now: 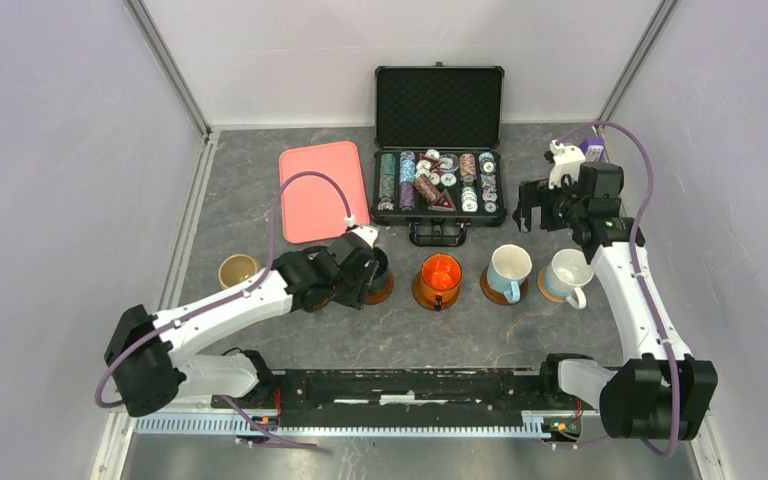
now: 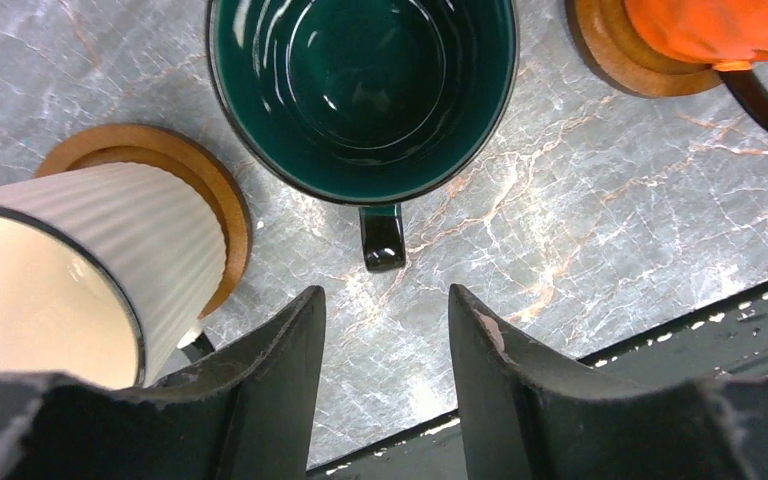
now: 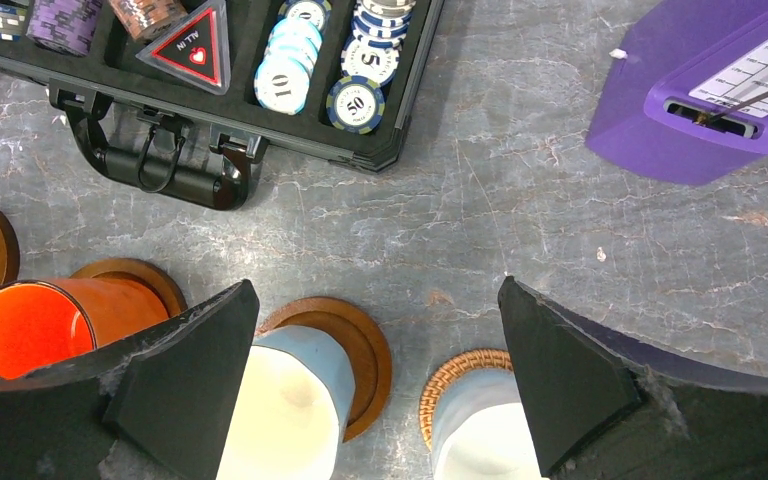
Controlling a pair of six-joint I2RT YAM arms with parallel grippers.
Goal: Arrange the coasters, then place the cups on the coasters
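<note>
Four cups stand in a row on coasters: a dark green mug (image 2: 360, 90), an orange mug (image 1: 440, 275), a light blue mug (image 1: 509, 270) and a white mug (image 1: 568, 272), the last on a tan woven coaster (image 3: 460, 375). The green mug hides its own coaster in the left wrist view. A white ribbed mug with a dark rim (image 2: 60, 270) sits on a brown coaster (image 2: 140, 150) to its left. My left gripper (image 2: 385, 310) is open just in front of the green mug's handle (image 2: 382, 238), holding nothing. My right gripper (image 3: 378, 300) hangs open above the blue and white mugs.
A tan mug (image 1: 238, 270) stands alone at the left. An open black case of poker chips (image 1: 438, 185) and a pink tray (image 1: 322, 190) lie at the back. A purple object (image 3: 700, 90) sits at the back right. The black arm rail (image 1: 410, 385) runs along the near edge.
</note>
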